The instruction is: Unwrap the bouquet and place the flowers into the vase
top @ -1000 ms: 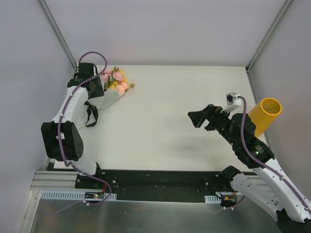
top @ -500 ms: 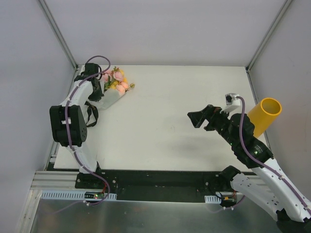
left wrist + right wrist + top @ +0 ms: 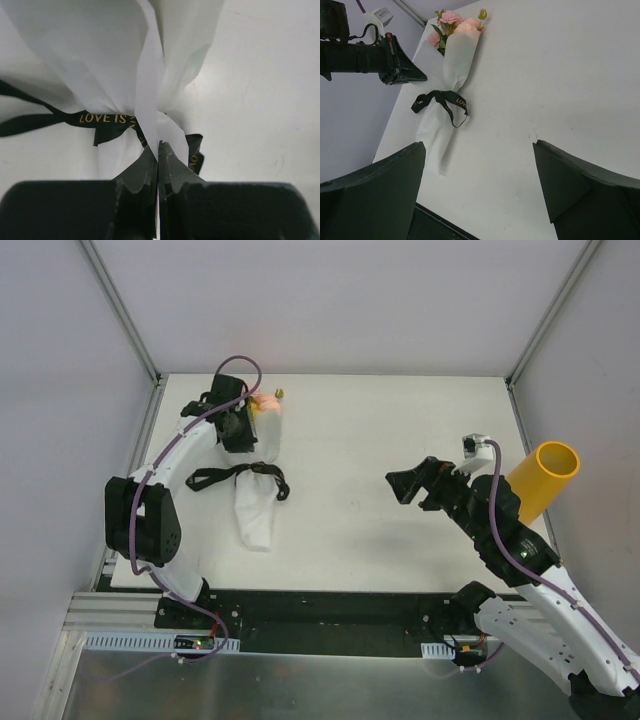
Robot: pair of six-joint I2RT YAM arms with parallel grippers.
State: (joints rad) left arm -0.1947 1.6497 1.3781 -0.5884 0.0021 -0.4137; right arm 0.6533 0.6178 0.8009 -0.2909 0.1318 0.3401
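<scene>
Top view: the bouquet (image 3: 263,450) lies on the table (image 3: 360,430) at the left, flowers (image 3: 268,402) toward the far edge, the tail of its wrapping paper (image 3: 256,520) toward the arms and the black ribbon (image 3: 235,477) tied round its waist. The left gripper (image 3: 242,435) sits on the upper part of the wrap. The right gripper (image 3: 410,492) hangs over mid-table with its jaws wide apart and nothing between them. The vase (image 3: 545,478) leans at the right edge, well apart from the bouquet. The step in hand appears to be the unwrapping, with no stem freed yet.

Left wrist view: the jaws are closed, and a thin fold of paper seems pinched at their tips. The knotted ribbon with gold lettering lies just beyond. The next move likely calls for loosening that knot or peeling the paper while the other arm holds the bundle down.

Right wrist view: the bouquet lies whole and tied. Whether the left fingers touch the paper cannot be told here. The ribbon is the main hindrance, and the paper is thin enough that it may tear
</scene>
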